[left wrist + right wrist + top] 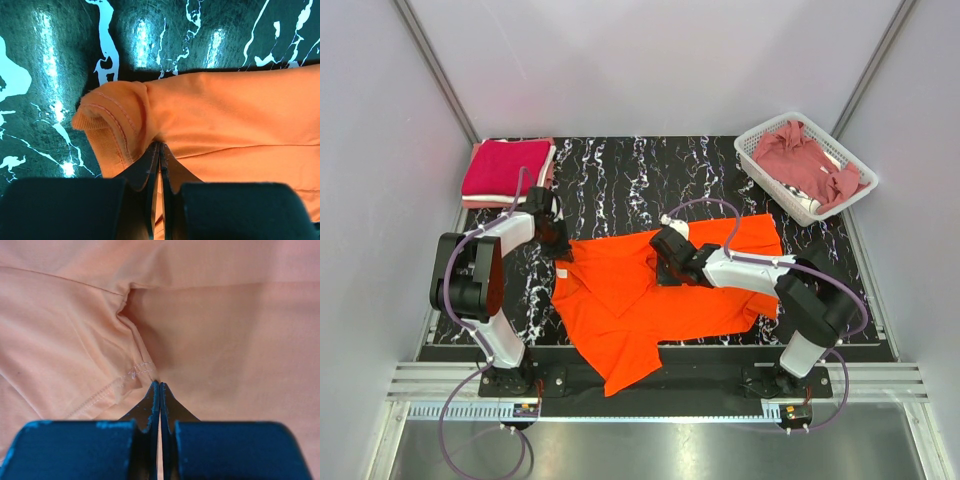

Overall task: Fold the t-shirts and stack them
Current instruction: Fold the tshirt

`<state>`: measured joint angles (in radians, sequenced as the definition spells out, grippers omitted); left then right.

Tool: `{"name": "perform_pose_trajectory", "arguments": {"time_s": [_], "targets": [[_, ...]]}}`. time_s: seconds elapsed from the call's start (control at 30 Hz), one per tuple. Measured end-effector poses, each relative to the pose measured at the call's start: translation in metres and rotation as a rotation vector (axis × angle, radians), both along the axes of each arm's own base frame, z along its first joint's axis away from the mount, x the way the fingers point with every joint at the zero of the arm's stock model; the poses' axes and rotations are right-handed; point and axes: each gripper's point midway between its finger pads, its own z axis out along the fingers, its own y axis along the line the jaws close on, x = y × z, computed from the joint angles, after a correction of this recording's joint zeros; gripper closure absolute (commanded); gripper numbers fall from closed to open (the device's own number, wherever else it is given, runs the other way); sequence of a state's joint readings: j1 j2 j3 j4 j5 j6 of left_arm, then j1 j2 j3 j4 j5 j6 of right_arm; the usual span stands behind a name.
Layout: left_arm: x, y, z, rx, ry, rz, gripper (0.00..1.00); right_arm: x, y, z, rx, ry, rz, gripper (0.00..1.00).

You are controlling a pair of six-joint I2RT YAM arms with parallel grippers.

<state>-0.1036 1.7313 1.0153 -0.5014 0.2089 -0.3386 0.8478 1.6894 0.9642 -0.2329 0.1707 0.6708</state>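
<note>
1. Black marbled table (pixel 620 170): orange t-shirt (pixel 690 300) lies rumpled at centre-near, btwn both arms.
2. L gripper (pixel 159 148) pinched tight on shirt's left edge.
3. R gripper (pixel 159 386) clamped on puckered seam mid-shirt.
4. Folded crimson shirt stack (pixel 505 168) in far-left corner; dusty rose shirts (pixel 800 160) in white basket (pixel 770 186), far right.

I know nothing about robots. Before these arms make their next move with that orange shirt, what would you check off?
1. Left gripper pinching the orange shirt at its left edge: ok.
2. Right gripper shut on cloth beside a seam, mid-shirt: ok.
3. Shirt lying flat: not ok, rumpled and partly doubled over.
4. Folded stack tidy at the far left corner: ok.
5. Basket well away from both arms: not ok, the right arm is close.
6. Cloth caught under the arms: cannot tell.
</note>
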Motion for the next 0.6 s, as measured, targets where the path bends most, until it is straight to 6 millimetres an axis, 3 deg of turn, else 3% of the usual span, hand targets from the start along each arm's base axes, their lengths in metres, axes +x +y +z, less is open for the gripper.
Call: {"name": "perform_pose_trajectory", "arguments": {"time_s": [0.2, 0.33, 0.5, 0.6], "targets": [[0.0, 0.0, 0.0, 0.0, 0.002, 0.0, 0.91, -0.004, -0.002, -0.005, -0.001, 0.017, -0.007, 0.99], [0.0, 0.0, 0.0, -0.001, 0.003, 0.0, 0.89, -0.004, -0.003, -0.005, -0.002, 0.017, -0.003, 0.81], [-0.001, 0.0, 0.005, -0.001, -0.002, 0.002, 0.89, 0.0, -0.007, -0.004, -0.033, -0.007, 0.001, 0.74], [-0.001, 0.002, 0.019, 0.005, -0.034, 0.01, 0.86, 0.004, -0.012, -0.001, -0.057, -0.03, -0.002, 0.73]]}}
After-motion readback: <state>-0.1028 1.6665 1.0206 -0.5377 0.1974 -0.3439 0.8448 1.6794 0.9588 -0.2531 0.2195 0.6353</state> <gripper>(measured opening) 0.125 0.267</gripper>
